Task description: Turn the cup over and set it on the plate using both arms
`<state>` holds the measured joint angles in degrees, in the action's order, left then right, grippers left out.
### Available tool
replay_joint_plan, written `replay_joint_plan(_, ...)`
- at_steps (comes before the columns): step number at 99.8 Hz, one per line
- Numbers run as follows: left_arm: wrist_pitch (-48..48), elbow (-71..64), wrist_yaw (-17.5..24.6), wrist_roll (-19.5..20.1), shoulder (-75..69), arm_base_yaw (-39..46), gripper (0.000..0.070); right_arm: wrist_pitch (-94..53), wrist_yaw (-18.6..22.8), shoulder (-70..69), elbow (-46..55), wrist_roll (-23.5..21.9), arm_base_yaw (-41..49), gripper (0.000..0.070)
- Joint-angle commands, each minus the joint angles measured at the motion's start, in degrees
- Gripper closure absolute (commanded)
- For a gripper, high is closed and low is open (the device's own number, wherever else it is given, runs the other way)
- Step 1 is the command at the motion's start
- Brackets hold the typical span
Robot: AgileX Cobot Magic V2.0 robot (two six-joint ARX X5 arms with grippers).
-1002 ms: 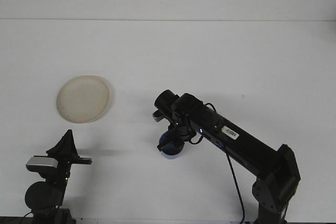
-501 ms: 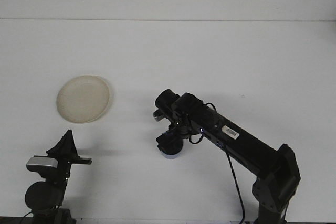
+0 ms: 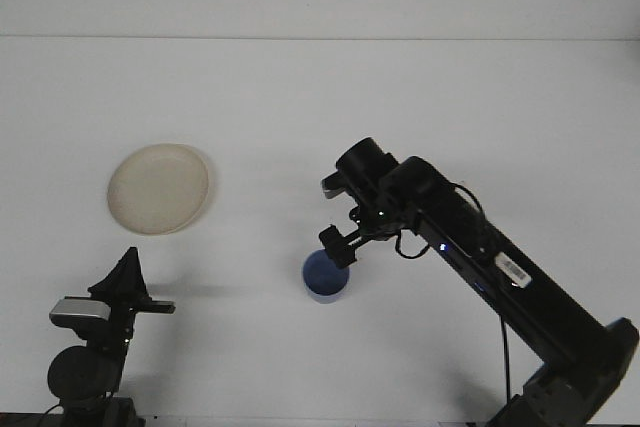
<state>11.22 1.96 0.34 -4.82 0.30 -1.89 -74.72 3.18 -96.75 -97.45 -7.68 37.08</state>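
Cup (image 3: 326,278), blue, sits mouth-up; right gripper (image 3: 337,246) at its rim, grip seemingly unclear.

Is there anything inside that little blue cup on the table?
The blue cup stands mouth-up and looks empty: only its blue inner floor shows. The right gripper hangs over its far rim, hiding a small part of the opening. The plate lies apart, bare.

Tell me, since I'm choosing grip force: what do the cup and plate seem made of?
The blue cup looks like matte plastic: uniform colour, thin rim, no glare. The cream plate looks like plastic or melamine, with a faint sheen along its raised rim; ceramic can't be excluded.
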Motion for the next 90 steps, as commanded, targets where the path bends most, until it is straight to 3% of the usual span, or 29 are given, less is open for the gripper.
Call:
replay_joint_plan(1, 0.8, -1.1, 0.3, 0.7, -0.1, 0.0, 0.0689, -0.1, -0.2, 1.4, -1.4, 2.0, -1.7, 0.0067)
replay_joint_plan(29, 0.8, -1.1, 0.3, 0.7, -0.1, 0.0, 0.0689, -0.8, -0.1, 7.9, -1.3, 7.7, -18.1, 0.0084)
replay_joint_plan(50, 0.8, -1.1, 0.3, 0.7, -0.1, 0.0, 0.0689, 0.5, 0.1, 11.3, 1.2, 8.2, -31.1, 0.0086)
replay_joint_plan(71, 0.8, -1.1, 0.3, 0.7, -0.1, 0.0, 0.0689, 8.2, 1.8, 19.1, 13.4, 7.9, -38.3, 0.0087)
replay_joint_plan(90, 0.8, -1.1, 0.3, 0.7, -0.1, 0.0, 0.0689, 19.2, 1.7, 30.2, 28.3, 6.4, -38.9, 0.0088)
